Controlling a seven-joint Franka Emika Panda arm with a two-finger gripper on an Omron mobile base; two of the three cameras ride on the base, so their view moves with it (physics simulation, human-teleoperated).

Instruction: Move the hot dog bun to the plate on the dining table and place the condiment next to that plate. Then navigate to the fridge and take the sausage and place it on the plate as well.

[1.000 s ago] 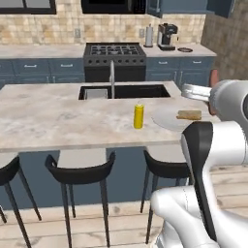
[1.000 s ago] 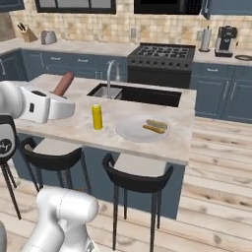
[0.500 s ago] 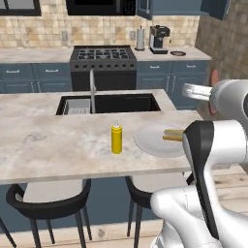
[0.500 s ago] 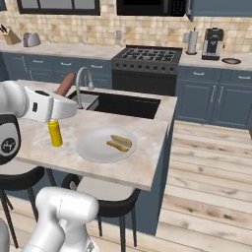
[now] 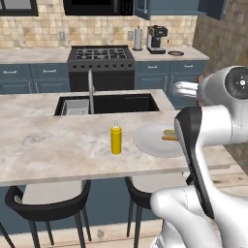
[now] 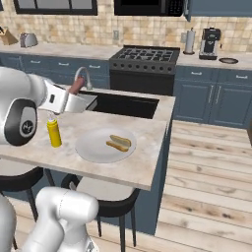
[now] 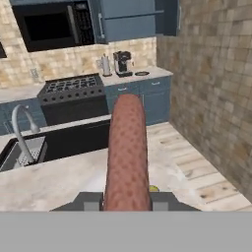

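Note:
My gripper (image 7: 127, 202) is shut on the reddish-brown sausage (image 7: 127, 152), which stands up between the fingers. In the right base view the gripper (image 6: 81, 101) holds the sausage (image 6: 75, 86) above the dining table (image 6: 142, 167), left of and behind the plate (image 6: 93, 147). The pale bun (image 6: 119, 143) lies on that plate. The yellow condiment bottle (image 6: 53, 133) stands upright just left of it. In the left base view the bottle (image 5: 116, 139) stands beside the plate (image 5: 150, 140) with the bun (image 5: 169, 135), on the table (image 5: 48, 145). My arm hides the plate's right part there.
A sink with a faucet (image 5: 90, 87) is set into the island behind the plate. Dark stools (image 5: 48, 203) stand under the near edge. A stove (image 6: 145, 53) and a coffee maker (image 6: 210, 43) line the back counter. A brick wall (image 7: 216, 98) rises at the right.
The base has driven along the island, so the whole scene has slid left and come closer in both base views. The sausage has stayed in the shut gripper.

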